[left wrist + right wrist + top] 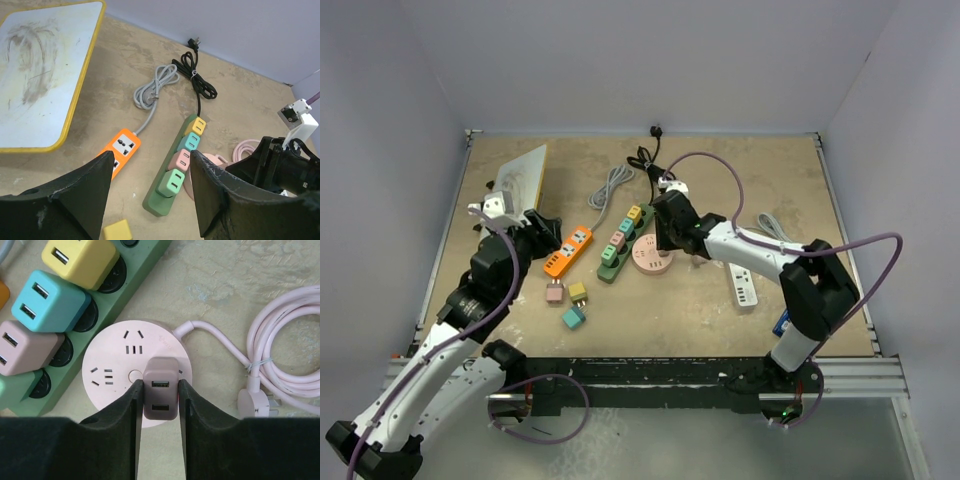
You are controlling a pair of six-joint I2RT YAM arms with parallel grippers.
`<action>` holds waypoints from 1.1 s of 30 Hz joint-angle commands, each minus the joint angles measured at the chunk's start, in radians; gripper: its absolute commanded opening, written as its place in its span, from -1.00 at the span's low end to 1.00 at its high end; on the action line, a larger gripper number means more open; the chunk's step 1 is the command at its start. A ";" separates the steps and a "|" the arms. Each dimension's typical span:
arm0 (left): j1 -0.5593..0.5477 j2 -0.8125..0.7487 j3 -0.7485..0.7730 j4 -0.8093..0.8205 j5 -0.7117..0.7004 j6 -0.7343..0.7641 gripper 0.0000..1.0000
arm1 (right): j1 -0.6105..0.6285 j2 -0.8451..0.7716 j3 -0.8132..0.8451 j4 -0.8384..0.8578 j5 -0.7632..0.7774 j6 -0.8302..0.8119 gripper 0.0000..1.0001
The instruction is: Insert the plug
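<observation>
step: seating the plug (160, 396) in the socket (120, 352) (my reading of the pose and the task)
right tool (160, 390): clamped on the plug, one finger on each flat side, USB ports facing up at the wrist camera
plug: a dull mauve cube at the lower right of the socket's pink round face, just beside the centre button (135, 375); I cannot tell whether its prongs are in yet
socket: lies mid-frame in the top view on the bench (720, 320); two hole sets show bare, at the upper and left parts of its face
doing it well: keep the cube square to the face, line the prongs over the hole set it hides, then press straight down without twisting; the disc looks light and may slide or tip (nothing pins it), so let go only once the cube sits flush
left tool (151, 165): fingers wide apart, holding nothing, hovering at the left of the top view above the orange strip (122, 147), well apart from the socket
in the way: the green strip (142, 267) lies just beside the socket, perhaps touching it, and its four plugged-in cubes crowd the upper left of the right wrist view; a sideways slip would meet them
pink cord (295, 382): coiled at the right, clear of the fingers
around: board (45, 75) upper left, loose cubes (573, 317), white strip (745, 290), black cord (197, 80), grey cord (152, 90)
</observation>
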 commanded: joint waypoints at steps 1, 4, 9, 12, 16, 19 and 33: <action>0.001 0.019 0.010 -0.006 -0.001 -0.043 0.18 | -0.022 -0.047 0.058 -0.174 -0.028 0.002 -0.16; 0.001 0.040 0.016 -0.050 -0.022 -0.102 0.21 | -0.029 -0.115 0.117 -0.177 0.003 0.009 0.15; 0.001 0.098 0.024 -0.240 -0.091 -0.271 0.28 | -0.030 -0.225 0.106 -0.109 0.013 0.019 0.25; 0.001 0.145 -0.001 -0.358 -0.121 -0.378 0.28 | -0.030 -0.275 0.043 -0.048 0.017 0.029 0.25; 0.001 0.188 -0.068 -0.404 -0.069 -0.461 0.25 | -0.032 -0.308 -0.024 0.014 -0.007 0.042 0.25; 0.001 0.209 -0.117 -0.392 -0.035 -0.484 0.05 | -0.032 -0.311 -0.048 0.037 -0.028 0.050 0.24; 0.001 0.415 -0.165 -0.290 0.003 -0.422 0.23 | -0.032 -0.340 -0.100 0.099 -0.057 0.043 0.22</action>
